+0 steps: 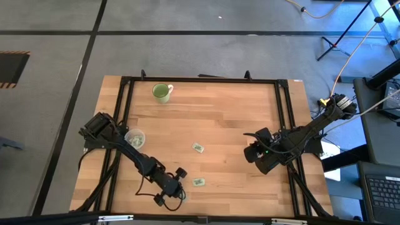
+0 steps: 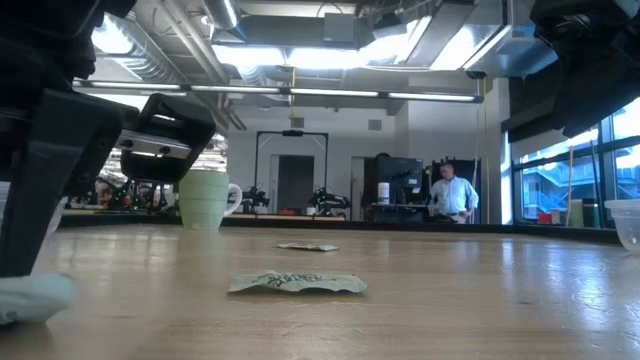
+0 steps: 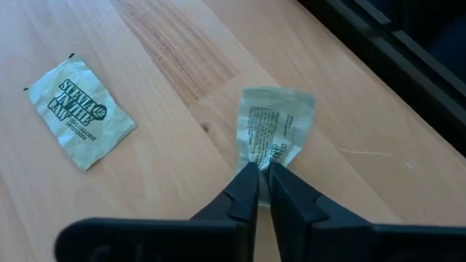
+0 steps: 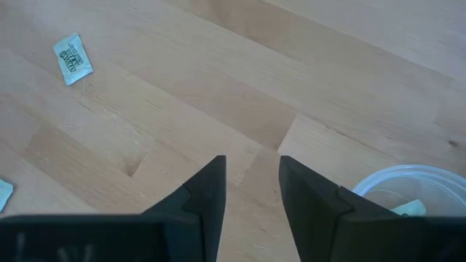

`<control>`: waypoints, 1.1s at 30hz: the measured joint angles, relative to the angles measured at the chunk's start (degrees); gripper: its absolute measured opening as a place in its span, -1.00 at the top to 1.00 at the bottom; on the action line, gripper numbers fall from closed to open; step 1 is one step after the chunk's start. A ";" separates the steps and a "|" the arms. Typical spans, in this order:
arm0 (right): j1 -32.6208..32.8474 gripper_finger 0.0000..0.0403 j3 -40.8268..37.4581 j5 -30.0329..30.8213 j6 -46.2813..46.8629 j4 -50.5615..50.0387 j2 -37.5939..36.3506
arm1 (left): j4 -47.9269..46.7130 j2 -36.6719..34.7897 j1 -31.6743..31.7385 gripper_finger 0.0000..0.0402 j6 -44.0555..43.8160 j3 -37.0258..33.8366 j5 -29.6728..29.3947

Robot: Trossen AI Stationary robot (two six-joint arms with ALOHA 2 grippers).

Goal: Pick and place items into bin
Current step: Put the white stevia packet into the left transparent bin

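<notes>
Two light green packets lie flat on the wooden table: one (image 1: 198, 148) (image 2: 307, 246) mid-table and one (image 1: 199, 182) (image 2: 296, 283) (image 3: 80, 113) near the front edge. My left gripper (image 1: 177, 189) (image 3: 262, 175) is close beside the front packet and is shut on a third, crumpled packet (image 3: 275, 127). My right gripper (image 1: 255, 154) (image 4: 252, 189) is open over the table's right part. A clear round tub (image 4: 408, 193) (image 2: 628, 225) with a packet (image 4: 412, 209) inside sits just beside its fingers. The mid-table packet also shows in the right wrist view (image 4: 73, 57). My left gripper pinches the crumpled packet by its near short edge (image 3: 263, 156) between the two fingertips. The fingers lie along the packet's length, and the rest of it sticks out ahead of them. Whether it is lifted clear of the wood, I cannot tell.
A light green mug (image 1: 162, 92) (image 2: 205, 200) stands near the far edge. Another clear round tub (image 1: 134, 137) sits beside the left arm. A black frame (image 1: 200, 80) runs along the table's far and side edges. A person (image 2: 455, 195) stands in the room behind.
</notes>
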 joint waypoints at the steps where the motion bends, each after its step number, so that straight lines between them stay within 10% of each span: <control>1: 0.00 0.35 0.00 0.00 0.00 0.00 0.00 | -0.02 0.00 0.00 0.90 -0.09 0.00 0.00; 13: 0.02 0.35 0.00 0.02 -0.02 -0.07 0.00 | -20.28 -14.71 1.56 0.98 -14.17 -0.28 -1.24; 21: 0.00 0.35 0.00 0.02 -0.04 -0.07 0.00 | -48.40 -29.16 1.86 0.97 -44.92 -0.22 -21.45; 33: 0.02 0.35 0.00 0.07 -0.04 -0.13 0.00 | -80.71 -37.64 1.81 0.95 -94.83 -6.36 -19.56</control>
